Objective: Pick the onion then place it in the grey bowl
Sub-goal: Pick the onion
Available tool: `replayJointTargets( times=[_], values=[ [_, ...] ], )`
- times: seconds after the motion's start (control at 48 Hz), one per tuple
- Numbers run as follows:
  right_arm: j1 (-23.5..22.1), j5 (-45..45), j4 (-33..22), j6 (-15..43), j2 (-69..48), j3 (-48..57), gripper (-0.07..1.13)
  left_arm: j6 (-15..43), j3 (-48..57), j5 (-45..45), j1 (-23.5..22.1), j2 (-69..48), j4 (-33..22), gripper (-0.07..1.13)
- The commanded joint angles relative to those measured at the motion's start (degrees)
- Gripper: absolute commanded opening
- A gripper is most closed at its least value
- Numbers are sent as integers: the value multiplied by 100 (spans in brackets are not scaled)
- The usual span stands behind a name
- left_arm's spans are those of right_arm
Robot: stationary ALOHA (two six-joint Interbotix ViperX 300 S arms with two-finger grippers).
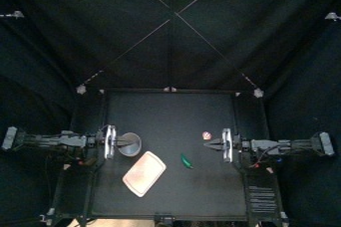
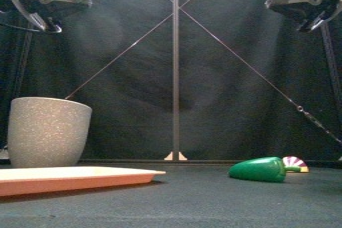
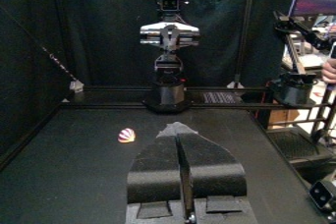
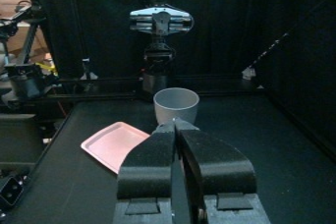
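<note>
The onion (image 1: 208, 136), a small red-and-white striped toy, lies on the table right of centre, just in front of my right gripper (image 1: 221, 143). The front view shows the onion (image 2: 293, 162) low at the right, partly hidden behind a green toy. The left wrist view shows the onion (image 3: 126, 137) far ahead of my left gripper (image 3: 183, 132), whose jaws are shut and hold nothing. The tall grey speckled cup (image 1: 131, 148) stands upright next to my left gripper (image 1: 116, 141). My right gripper (image 4: 176, 128) is shut and empty, facing the cup (image 4: 176, 103).
A flat pink tray (image 1: 144, 173) lies in front of the cup, near the table's front left. A green toy vegetable (image 1: 188, 159) rests between the tray and the onion. Both arms hang high above the table in the front view.
</note>
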Motion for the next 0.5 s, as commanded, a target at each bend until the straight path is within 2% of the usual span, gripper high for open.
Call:
replayJointTargets(
  times=[0.021,0.188,0.292,0.375,0.5],
  values=[
    [-88,35,18,0,141,-9,2,-35,-158,70,-9,44,-202,-1],
    [-527,431,114,53,299,-44,6,-18,-185,114,0,53,-281,0],
    [-914,712,114,53,378,-62,16,-18,-211,114,0,44,-281,0],
    [-1187,896,132,62,422,-44,34,-26,-237,114,0,44,-281,0],
    [-1538,1107,246,141,448,-9,80,-35,-246,114,9,44,-281,0]
  ],
)
